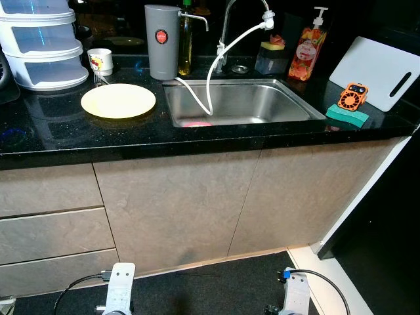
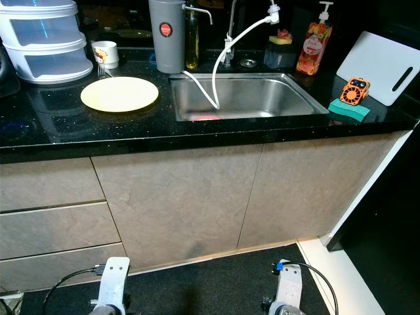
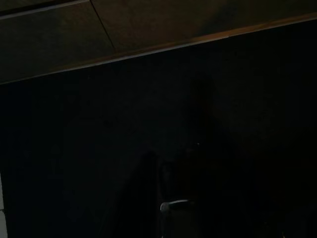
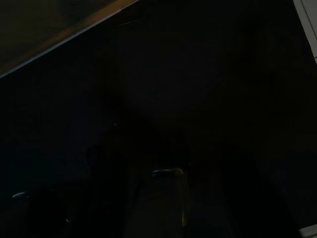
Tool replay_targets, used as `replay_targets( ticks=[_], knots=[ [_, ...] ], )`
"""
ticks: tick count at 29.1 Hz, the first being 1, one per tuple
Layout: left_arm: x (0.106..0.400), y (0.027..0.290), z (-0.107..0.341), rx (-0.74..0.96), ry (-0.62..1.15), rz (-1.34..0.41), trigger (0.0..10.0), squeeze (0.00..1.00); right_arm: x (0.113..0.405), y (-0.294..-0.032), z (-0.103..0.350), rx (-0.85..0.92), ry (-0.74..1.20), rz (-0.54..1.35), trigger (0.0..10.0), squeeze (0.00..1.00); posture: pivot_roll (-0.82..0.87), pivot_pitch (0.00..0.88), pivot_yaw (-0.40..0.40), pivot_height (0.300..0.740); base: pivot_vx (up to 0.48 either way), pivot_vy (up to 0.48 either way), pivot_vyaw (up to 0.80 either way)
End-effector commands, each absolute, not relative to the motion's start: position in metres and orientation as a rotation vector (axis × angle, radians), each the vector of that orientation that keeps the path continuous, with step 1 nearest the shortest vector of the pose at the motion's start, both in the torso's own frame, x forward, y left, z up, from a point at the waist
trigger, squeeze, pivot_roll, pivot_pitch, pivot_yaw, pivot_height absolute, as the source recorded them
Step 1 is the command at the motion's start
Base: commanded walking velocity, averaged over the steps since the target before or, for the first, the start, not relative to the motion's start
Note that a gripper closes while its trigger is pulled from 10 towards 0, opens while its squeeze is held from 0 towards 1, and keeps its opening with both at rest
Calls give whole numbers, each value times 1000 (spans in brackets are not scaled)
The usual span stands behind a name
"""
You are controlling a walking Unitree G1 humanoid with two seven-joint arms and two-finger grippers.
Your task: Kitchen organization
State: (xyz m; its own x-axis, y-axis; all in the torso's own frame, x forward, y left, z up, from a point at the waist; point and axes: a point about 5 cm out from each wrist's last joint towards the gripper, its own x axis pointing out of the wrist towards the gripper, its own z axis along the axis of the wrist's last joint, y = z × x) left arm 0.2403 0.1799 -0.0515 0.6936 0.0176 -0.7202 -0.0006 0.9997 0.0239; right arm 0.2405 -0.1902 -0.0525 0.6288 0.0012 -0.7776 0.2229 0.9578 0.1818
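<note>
A pale yellow plate (image 1: 118, 100) lies on the black counter (image 1: 59, 134) left of the steel sink (image 1: 239, 102). Something pink (image 1: 196, 123) sits in the sink's near corner. A white cup (image 1: 100, 60) stands behind the plate. A green sponge (image 1: 348, 115) with a small orange gadget (image 1: 353, 96) on it rests right of the sink, in front of a white cutting board (image 1: 387, 69). Both arms hang low by the dark floor, left arm (image 1: 120, 289) and right arm (image 1: 295, 294). The wrist views are very dark, showing cabinet base and floor.
A grey canister (image 1: 161, 41), an oil bottle (image 1: 186, 44), a faucet with a white hose (image 1: 220, 56), a soap pump bottle (image 1: 310, 49) and a sponge holder (image 1: 270, 56) line the back. White stacked drawers (image 1: 42, 42) stand far left. Cabinet doors (image 1: 177, 203) face me.
</note>
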Motion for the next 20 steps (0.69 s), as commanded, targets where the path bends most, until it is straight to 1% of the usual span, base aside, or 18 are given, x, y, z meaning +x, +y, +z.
replay_targets(
  ticks=[1,2,3,4,5,6,7,8,12,13,14,16,17,18,20],
  knots=[
    [236,178,-54,34,819,5,8471,1000,234,-192,-57,269,914,-142,10000,1000,32,56,-44,740,0,0,0],
    [236,178,-54,32,819,8,9529,1000,234,-191,-57,279,914,-144,10000,1000,31,56,-44,740,0,0,0],
    [237,178,-54,38,814,14,2431,1000,234,-191,-57,285,912,-148,5373,1000,31,56,-44,740,0,0,0],
    [237,178,-54,38,814,14,2431,1000,234,-191,-57,285,912,-148,5373,1000,31,56,-44,740,0,0,0],
    [237,178,-54,47,811,18,0,0,234,-191,-57,291,911,-151,0,902,31,56,-44,740,0,0,0],
    [237,178,-54,47,811,18,0,0,234,-191,-57,291,911,-151,0,902,31,56,-44,740,0,0,0],
    [237,179,-54,42,811,22,0,0,234,-191,-57,301,907,-152,0,361,33,59,-44,740,0,0,0],
    [237,179,-54,38,811,24,0,0,234,-190,-57,305,904,-152,0,0,33,59,-44,740,0,0,0],
    [237,180,-54,38,817,28,0,0,234,-190,-57,308,902,-153,0,0,35,59,-40,740,0,0,0],
    [237,182,-54,49,825,32,0,0,233,-189,-57,328,909,-165,863,0,40,62,-19,740,0,0,0],
    [238,183,-53,60,827,30,1529,0,233,-188,-58,356,916,-164,6745,0,40,64,-9,740,0,0,0],
    [238,184,-53,66,828,28,1529,0,232,-186,-58,375,920,-162,6745,0,40,64,-9,740,0,0,0],
    [238,185,-53,74,830,28,7059,0,231,-186,-59,382,933,-169,10000,0,39,65,3,740,0,0,0],
    [239,186,-52,87,830,29,9843,0,230,-186,-60,382,947,-195,10000,0,38,68,11,740,0,0,0],
    [240,188,-51,95,829,30,10000,0,230,-187,-61,383,954,-225,10000,0,37,69,13,740,0,0,0]
  ],
)
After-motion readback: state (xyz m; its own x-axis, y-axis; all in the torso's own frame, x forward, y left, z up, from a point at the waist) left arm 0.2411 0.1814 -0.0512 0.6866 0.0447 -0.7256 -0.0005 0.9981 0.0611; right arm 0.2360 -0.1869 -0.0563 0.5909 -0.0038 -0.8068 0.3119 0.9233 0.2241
